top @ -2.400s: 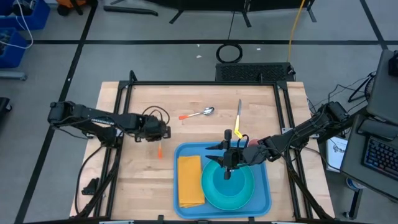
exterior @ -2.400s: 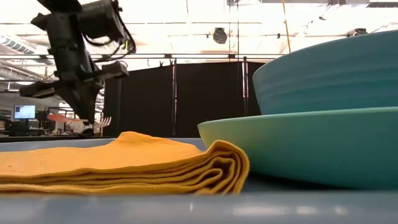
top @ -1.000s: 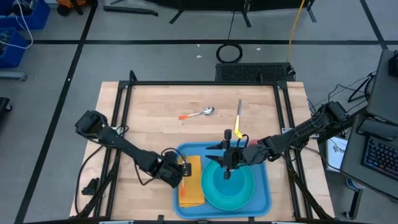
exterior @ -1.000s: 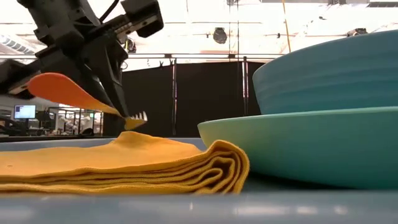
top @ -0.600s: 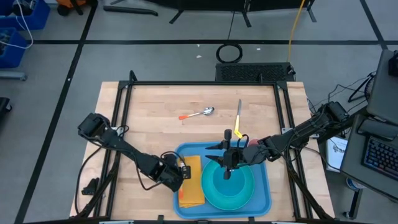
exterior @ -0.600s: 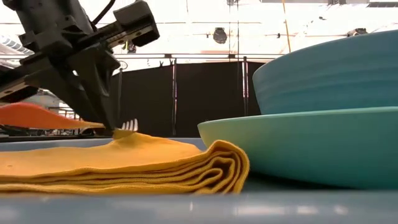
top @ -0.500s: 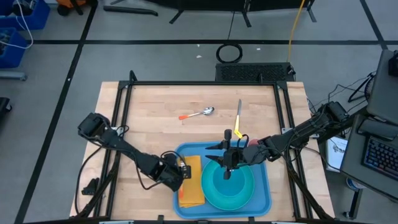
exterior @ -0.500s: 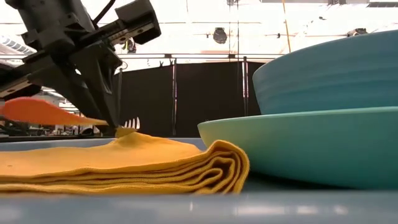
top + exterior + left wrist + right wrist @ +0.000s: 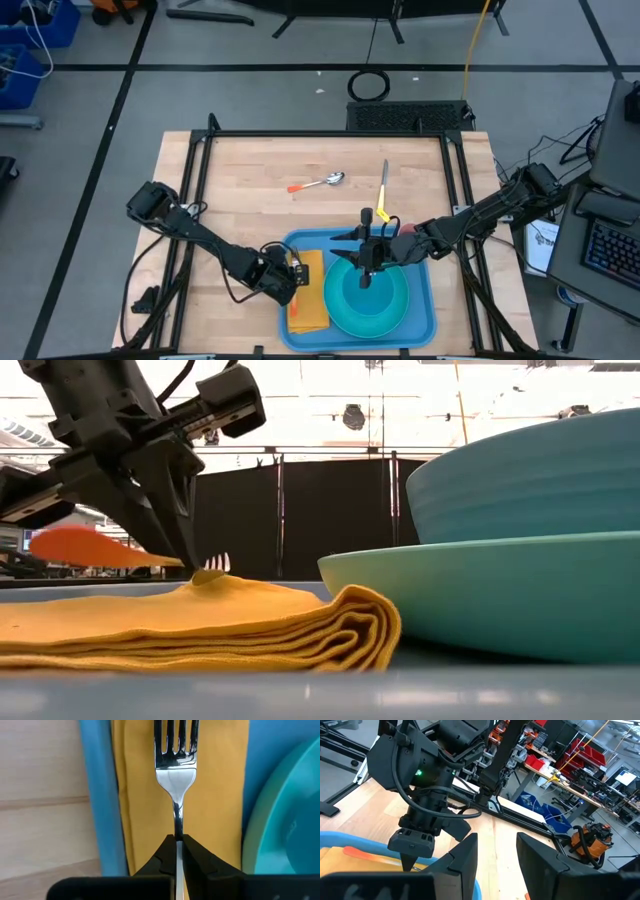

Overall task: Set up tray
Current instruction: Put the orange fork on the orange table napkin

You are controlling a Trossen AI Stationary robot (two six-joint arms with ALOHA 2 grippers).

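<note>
Two arms: we work left, right waits over the bowl.
Left jaws: clenched on fork, lowering it flat onto napkin.
Tray: bench's near edge.
Right jaws: parted, empty.

The tray is plain blue. On it lies a mustard-yellow napkin, unpatterned, beside a turquoise plate carrying a deeper teal bowl. The fork is shiny silver with an orange handle. The bench is pale wood in light planks. A silver spoon has an orange handle; both arms are black.
</note>
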